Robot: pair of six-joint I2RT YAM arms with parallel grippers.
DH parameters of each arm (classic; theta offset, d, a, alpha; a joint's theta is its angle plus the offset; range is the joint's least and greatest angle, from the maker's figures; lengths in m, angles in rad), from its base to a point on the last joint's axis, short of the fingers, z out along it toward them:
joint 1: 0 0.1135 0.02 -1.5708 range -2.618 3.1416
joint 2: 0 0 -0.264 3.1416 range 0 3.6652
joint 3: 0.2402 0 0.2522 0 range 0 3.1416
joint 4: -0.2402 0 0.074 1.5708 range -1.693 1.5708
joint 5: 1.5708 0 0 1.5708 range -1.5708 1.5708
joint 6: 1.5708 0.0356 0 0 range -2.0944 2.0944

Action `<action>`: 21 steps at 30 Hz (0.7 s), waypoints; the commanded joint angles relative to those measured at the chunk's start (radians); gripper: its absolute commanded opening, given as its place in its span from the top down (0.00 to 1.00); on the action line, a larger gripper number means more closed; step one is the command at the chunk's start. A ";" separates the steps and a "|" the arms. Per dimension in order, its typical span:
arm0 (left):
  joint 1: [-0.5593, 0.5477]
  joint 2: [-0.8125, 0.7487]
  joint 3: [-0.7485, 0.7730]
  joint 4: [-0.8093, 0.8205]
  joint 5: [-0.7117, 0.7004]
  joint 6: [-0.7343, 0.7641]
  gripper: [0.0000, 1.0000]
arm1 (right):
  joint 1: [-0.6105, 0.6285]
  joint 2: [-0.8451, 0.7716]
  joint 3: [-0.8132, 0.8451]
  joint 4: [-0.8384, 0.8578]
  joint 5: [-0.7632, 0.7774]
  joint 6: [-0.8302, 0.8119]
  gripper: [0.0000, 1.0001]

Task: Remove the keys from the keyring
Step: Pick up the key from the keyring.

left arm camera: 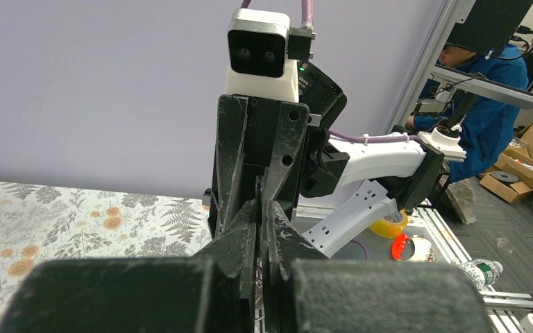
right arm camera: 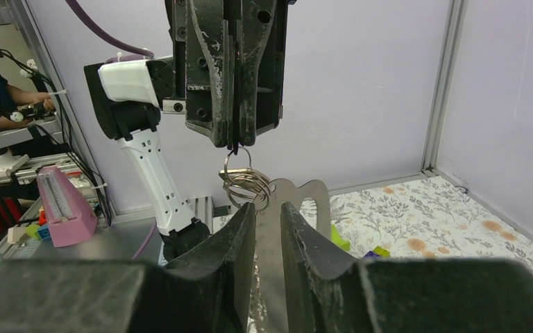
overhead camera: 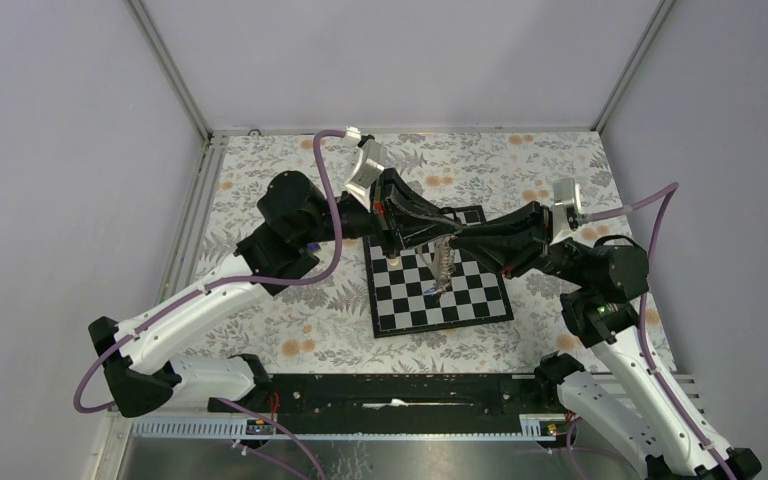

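Observation:
The two grippers meet nose to nose above the chessboard [overhead camera: 480,305]. My left gripper [overhead camera: 436,231] is shut on the keyring; a strip of its printed strap shows between the jaws in the left wrist view [left arm camera: 259,277]. In the right wrist view the left gripper hangs from above with the metal ring [right arm camera: 244,182] dangling under its tips. My right gripper [right arm camera: 268,216] is closing on a flat silvery key [right arm camera: 308,202] that hangs on that ring. From the top view the grey-brown strap [overhead camera: 443,264] droops down towards the board, with a blue clip [overhead camera: 430,291] at its end.
A pale pawn [overhead camera: 394,259] stands on the board's far left corner. A lime-green piece [right arm camera: 339,239] and a purple-and-yellow piece [right arm camera: 373,254] lie on the floral mat behind the key. A metal rail [overhead camera: 400,400] runs along the near edge.

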 commanded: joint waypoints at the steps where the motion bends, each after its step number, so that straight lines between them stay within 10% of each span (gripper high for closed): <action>1: -0.002 -0.006 0.009 0.086 -0.019 -0.018 1.00 | 0.004 0.011 0.003 0.084 0.017 0.037 0.74; 21: -0.002 -0.013 -0.013 0.111 -0.020 -0.039 1.00 | 0.005 0.031 0.002 0.127 0.019 0.094 0.94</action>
